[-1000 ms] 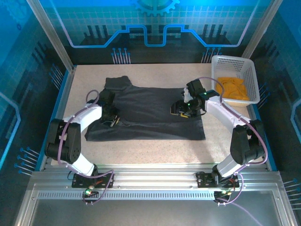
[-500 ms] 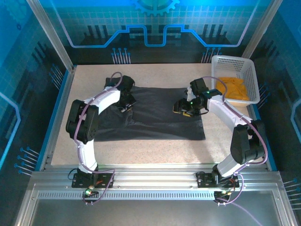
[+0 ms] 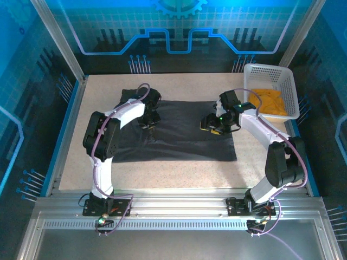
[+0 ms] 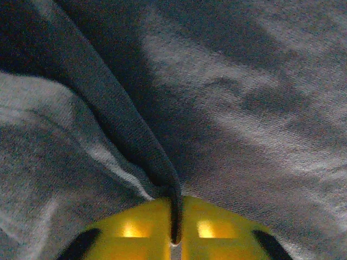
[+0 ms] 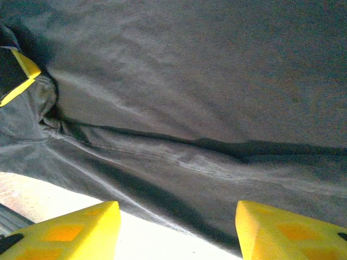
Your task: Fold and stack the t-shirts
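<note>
While the grey shirt (image 3: pixel 179 135) lies spread in the middle of the table (image 3: pixel 179 170), its long axis running left to right, the orange shirt (image 3: pixel 268 103) sits in the basket (image 3: pixel 271 69) at the far right. From above, the left gripper (image 3: pixel 147 121) is on the grey shirt's far-left part and the right gripper (image 3: pixel 211 125) near its right end; which end is the neck I cannot tell.

At the left wrist, the yellow fingers (image 4: pixel 217 230) are pinched shut on a raised ridge of grey cloth, probably to carry it over for a fold.

At the right wrist, the fingers (image 5: pixel 70 230) stand wide apart above the shirt, holding nothing.
</note>
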